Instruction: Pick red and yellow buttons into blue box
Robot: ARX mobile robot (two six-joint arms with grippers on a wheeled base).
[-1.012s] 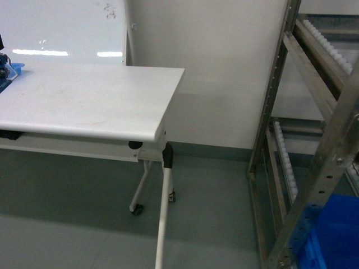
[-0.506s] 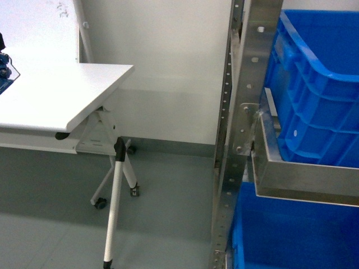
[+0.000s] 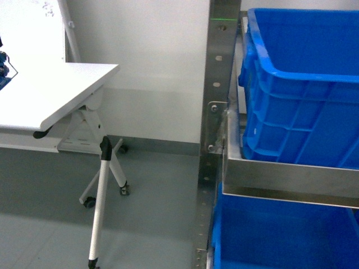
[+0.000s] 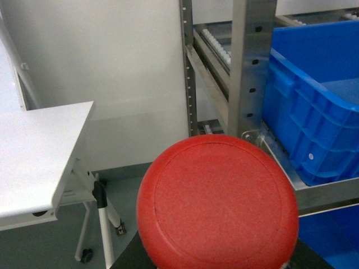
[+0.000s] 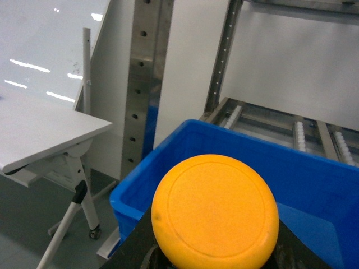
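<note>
Head view lacks red button (image 4: 217, 204) and yellow button (image 5: 215, 210).

A: What kind of place is this?

B: It looks like a workshop or small warehouse-style lab. A steel rack upright (image 3: 216, 112) with rows of punched holes stands on the right, carrying a large blue plastic crate (image 3: 303, 89) on a metal shelf rail (image 3: 286, 179), with a second blue crate (image 3: 280, 235) below it.

A: Anything else that shows it?

B: Yes. The rack has sloping roller tracks (image 5: 300, 134), the sort used for sliding bins. To the left is a white folding worktop (image 3: 50, 95) on castor legs (image 3: 98, 207), and behind it a whiteboard (image 5: 50, 50). The floor (image 3: 157, 190) is plain grey-green and the wall (image 3: 146, 61) bare off-white.
</note>
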